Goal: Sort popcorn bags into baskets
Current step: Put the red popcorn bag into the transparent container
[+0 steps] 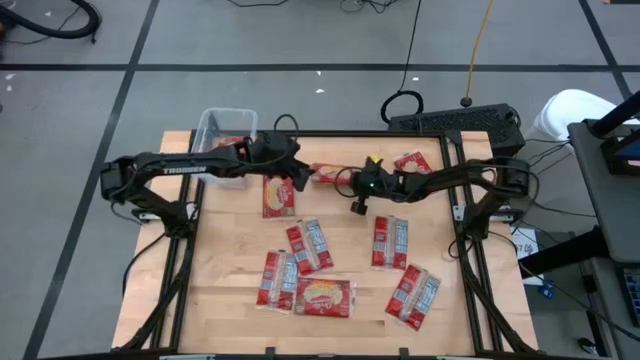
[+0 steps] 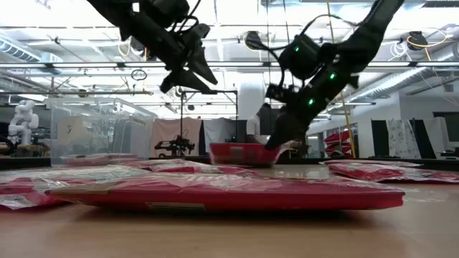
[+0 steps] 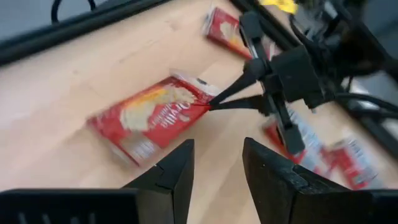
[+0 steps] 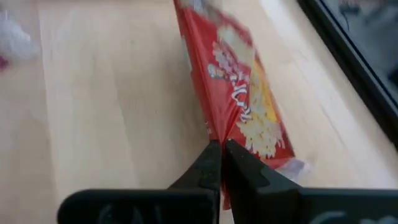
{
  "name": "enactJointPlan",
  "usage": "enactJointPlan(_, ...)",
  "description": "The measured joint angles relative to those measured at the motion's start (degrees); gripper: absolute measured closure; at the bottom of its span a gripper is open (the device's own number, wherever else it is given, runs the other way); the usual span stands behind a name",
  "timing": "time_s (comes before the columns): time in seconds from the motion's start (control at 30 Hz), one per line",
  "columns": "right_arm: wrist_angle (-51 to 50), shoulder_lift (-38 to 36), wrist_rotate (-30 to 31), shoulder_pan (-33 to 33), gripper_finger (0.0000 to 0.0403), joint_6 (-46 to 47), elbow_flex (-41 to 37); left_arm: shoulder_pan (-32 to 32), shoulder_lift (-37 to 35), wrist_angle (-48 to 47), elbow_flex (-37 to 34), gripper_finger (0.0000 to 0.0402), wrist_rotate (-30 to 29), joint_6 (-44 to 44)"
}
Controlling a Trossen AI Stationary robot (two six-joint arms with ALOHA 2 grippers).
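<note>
Right tool (image 4: 221, 163) pinching popcorn bag's (image 4: 239, 106) edge, bag stretching ahead of it.

Glossy red popcorn bags (image 1: 320, 297) lie on a pale wood table (image 1: 350, 245).

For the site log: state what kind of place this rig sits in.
Likely a robotics lab or workshop: a white humanoid figure stands on a bench behind the table, cables trail over a grey taped floor, and open ceiling trusses with strip lights run overhead.
</note>
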Motion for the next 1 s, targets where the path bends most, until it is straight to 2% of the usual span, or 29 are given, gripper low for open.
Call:
enactJointPlan(0.23, -5.89, -6.48, 0.18, 1.71, 0.0402, 19.58, 0.04, -1.59, 1.68, -0.19, -0.17, 0.0261, -1.11, -17.29)
enactJointPlan(0.37, -7.27, -7.34, 0.09, 2.17, 0.0403, 27.69, 0.04, -2.3, 3.88, 3.22, -0.15, 0.026, -2.08, -26.34)
enactJointPlan(0.5, -6.91, -7.32, 0.06, 2.31, 0.0403, 32.23, 0.04, -2.05, 7.99, 11.37, -0.07, 0.0251, -2.71, -36.1)
enactJointPlan(0.7, -7.02, -7.34, 0.25, 2.29, 0.0403, 33.24, 0.09, -1.14, 16.19, 17.51, -0.11, 0.0173, -3.84, -50.66)
enactJointPlan(0.87, -7.03, -7.33, 0.24, 2.29, 0.0403, 34.5, 0.09, -0.57, 22.5, 24.64, -0.11, 0.01, -3.62, -54.27)
enactJointPlan(1.0, -7.01, -7.33, 0.23, 2.29, 0.0403, 34.53, 0.09, -0.23, 26.73, 28.78, -0.11, 0.0072, -4.72, -59.63)
